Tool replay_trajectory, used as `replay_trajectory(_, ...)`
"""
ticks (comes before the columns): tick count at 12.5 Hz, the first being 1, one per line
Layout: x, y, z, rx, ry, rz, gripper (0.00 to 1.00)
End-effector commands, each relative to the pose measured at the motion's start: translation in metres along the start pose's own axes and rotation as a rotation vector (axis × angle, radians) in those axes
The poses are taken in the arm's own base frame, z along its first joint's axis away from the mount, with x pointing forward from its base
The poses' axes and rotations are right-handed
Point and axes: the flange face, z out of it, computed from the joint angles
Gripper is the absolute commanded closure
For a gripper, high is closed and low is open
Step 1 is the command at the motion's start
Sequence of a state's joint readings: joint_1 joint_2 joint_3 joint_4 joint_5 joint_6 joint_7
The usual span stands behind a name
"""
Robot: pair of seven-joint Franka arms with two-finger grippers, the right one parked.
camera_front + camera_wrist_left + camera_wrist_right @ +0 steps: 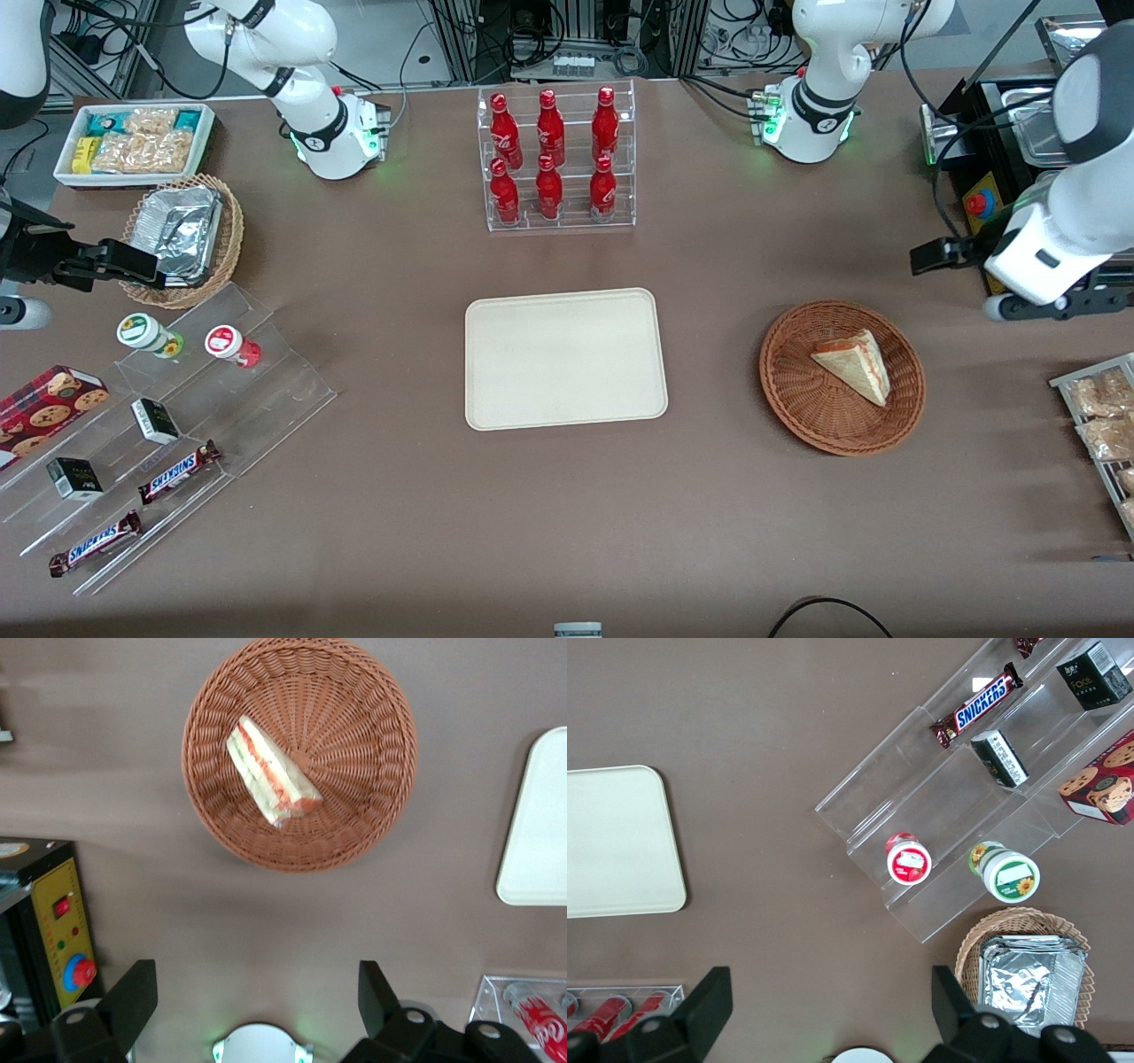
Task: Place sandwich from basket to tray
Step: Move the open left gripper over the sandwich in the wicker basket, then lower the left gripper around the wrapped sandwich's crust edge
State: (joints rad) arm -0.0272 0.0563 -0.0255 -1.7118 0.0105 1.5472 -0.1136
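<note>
- While the sandwich (852, 363) lies untouched in the basket (802, 403), on its side with the striped cut edge facing away from the tray (565, 359), the gripper (257, 997) hangs high over bare table, farther from the front camera than the basket.
- Its fingers (133, 1001) stand wide apart with nothing between them.
- I'd bring it straight over the wedge, turn the wrist so the fingers close across the two bread faces, not the pointed tip, and go down gently.
- Squeeze lightly; that soft bread looks easy to crush.
- The tray sits bare at the table's middle, well apart from the basket.
</note>
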Motion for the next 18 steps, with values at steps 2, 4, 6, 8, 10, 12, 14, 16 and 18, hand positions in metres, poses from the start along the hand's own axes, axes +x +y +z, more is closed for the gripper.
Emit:
replay_trajectory(2, 0.008, 0.001, 0.046, -0.002, 0.035, -0.005, 0.0)
replay_trajectory(4, 0.017, 0.003, 0.072, -0.005, 0.047, -0.039, 0.0)
replay_trajectory(6, 0.032, 0.004, 0.098, -0.001, 0.028, -0.102, 0.0)
replay_trajectory(8, 0.037, 0.006, 0.115, -0.001, 0.036, -0.109, 0.0)
replay_trajectory(10, 0.037, 0.004, 0.137, -0.009, 0.068, -0.137, 0.0)
replay_trajectory(12, 0.036, 0.005, 0.156, -0.015, 0.091, -0.231, 0.0)
replay_trajectory(14, 0.035, 0.006, 0.165, -0.023, 0.107, -0.304, 0.0)
replay_trajectory(16, 0.035, 0.006, 0.174, -0.038, 0.123, -0.454, 0.0)
replay_trajectory(18, 0.035, 0.008, 0.177, -0.053, 0.132, -0.607, 0.0)
